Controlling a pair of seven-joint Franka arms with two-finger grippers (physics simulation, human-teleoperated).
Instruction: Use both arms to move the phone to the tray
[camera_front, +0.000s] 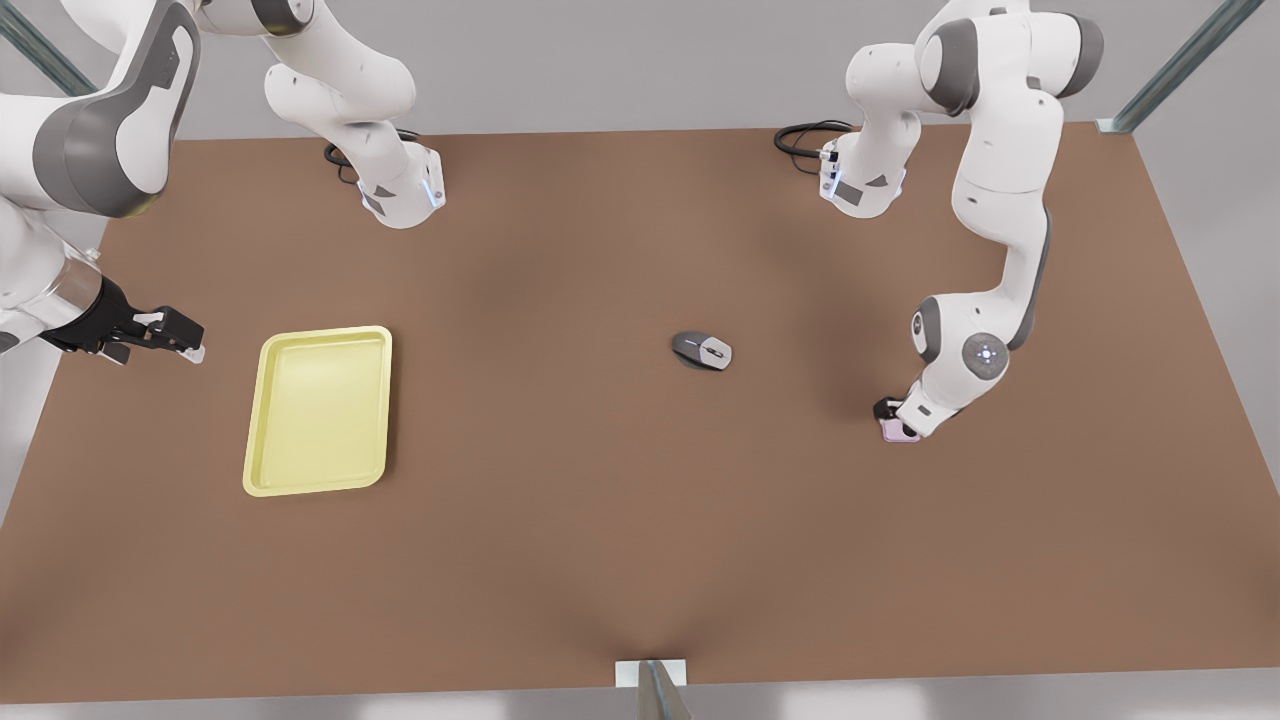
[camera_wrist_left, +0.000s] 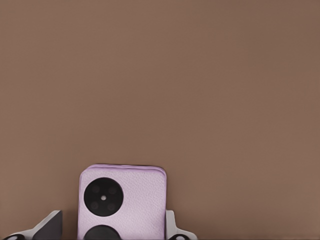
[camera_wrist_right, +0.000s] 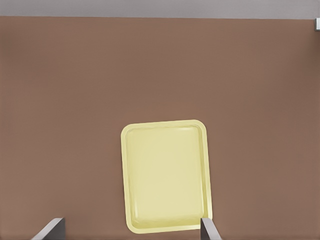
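The pale pink phone (camera_front: 897, 432) lies flat on the brown table at the front view's right, lenses up. My left gripper (camera_front: 893, 415) is lowered over it. In the left wrist view the phone (camera_wrist_left: 135, 200) sits between the fingers (camera_wrist_left: 50, 226); one finger stands a little off its edge, so the gripper (camera_wrist_left: 112, 227) is open around it. The yellow tray (camera_front: 318, 333) lies at the front view's left, with nothing in it. My right gripper (camera_front: 190, 345) hovers open just beside the tray, on the side away from the phone. The right wrist view looks down at the tray (camera_wrist_right: 165, 123).
A grey computer mouse (camera_front: 702, 350) rests mid-table between phone and tray. Both arm bases (camera_front: 400, 195) (camera_front: 860, 185) and black cables (camera_front: 805, 135) stand along the far edge. A metal bracket (camera_front: 650, 675) sits at the near edge.
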